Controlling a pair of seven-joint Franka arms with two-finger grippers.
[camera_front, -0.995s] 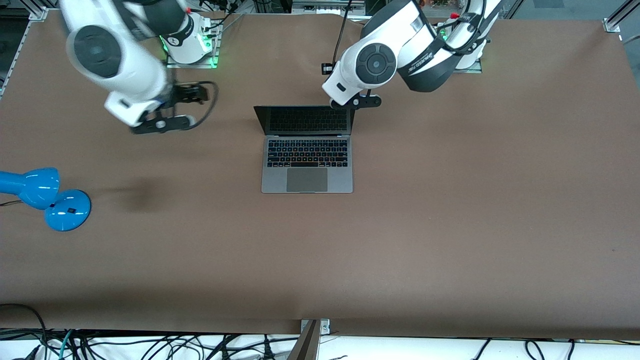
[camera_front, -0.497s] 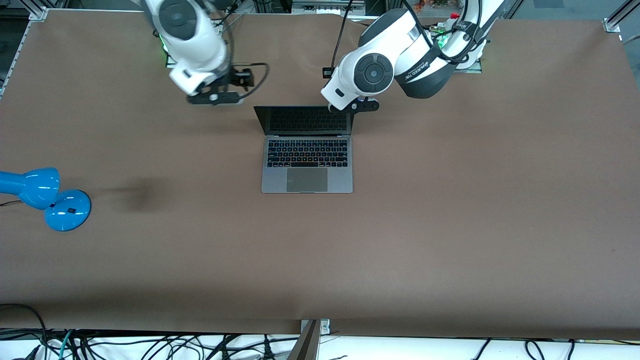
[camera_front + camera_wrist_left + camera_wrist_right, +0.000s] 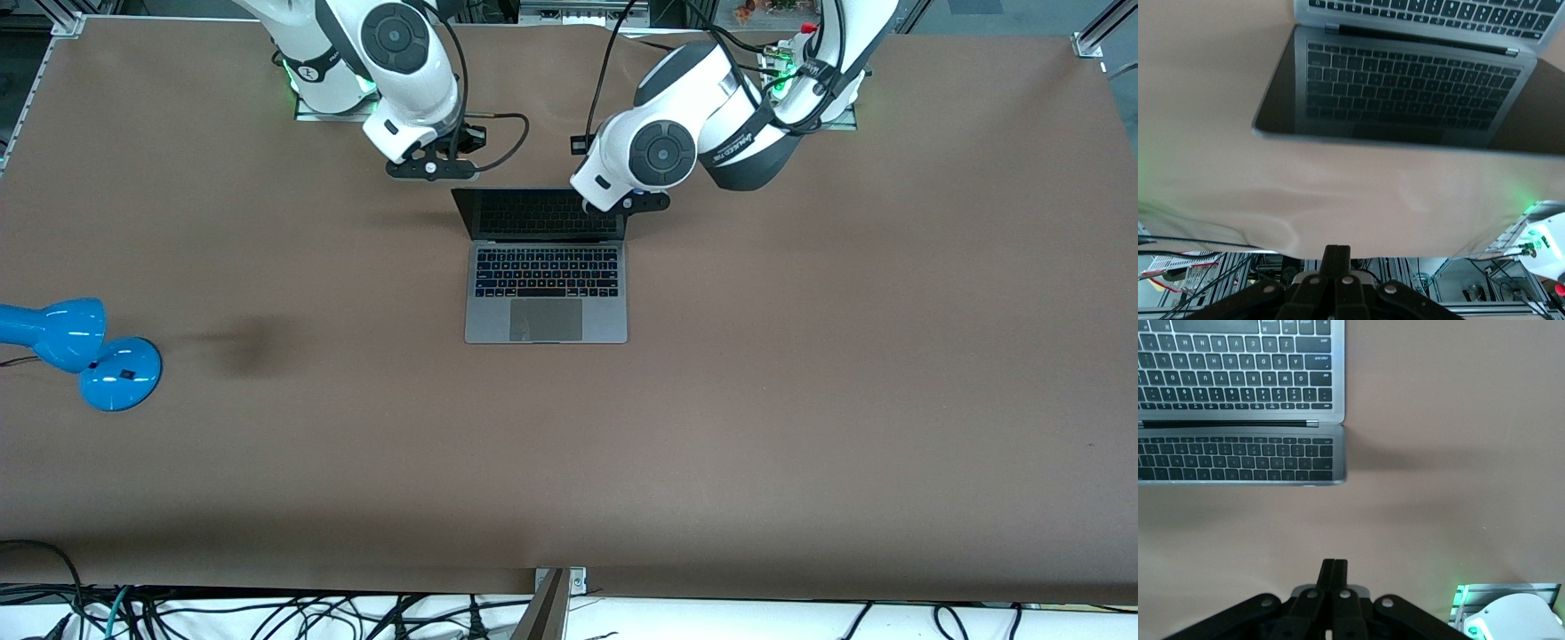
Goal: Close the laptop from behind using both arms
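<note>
Laptop (image 3: 546, 267) sat open on the brown table (image 3: 800, 356), about midway between the two arms' ends and well up toward the robots' bases. Its base lay flat with the trackpad nearest the front camera; the dark screen stood up at the edge farthest from that camera and mirrored the keyboard.

Left gripper (image 3: 1336, 257) hung over the bare table just past the top edge of the screen, at the corner toward the left arm's end. Fingers pressed together, nothing between them. In the left wrist view the laptop (image 3: 1405, 87) showed with its screen edge facing the gripper, a strip of table between the two. Left arm (image 3: 711, 133) reached in from its base and partly covered that screen corner in the front view.

Right gripper (image 3: 1334, 587) hung over the table beside the screen's other corner, toward the right arm's end and a little farther from the front camera than the lid. Fingers also together, empty. The right wrist view showed the laptop's (image 3: 1238, 407) corner almost straight ahead, in line with the fingers. Right arm (image 3: 391, 53) came down from its base.

A blue desk lamp (image 3: 80, 351) lay near the table edge at the right arm's end, well apart from the laptop.
</note>
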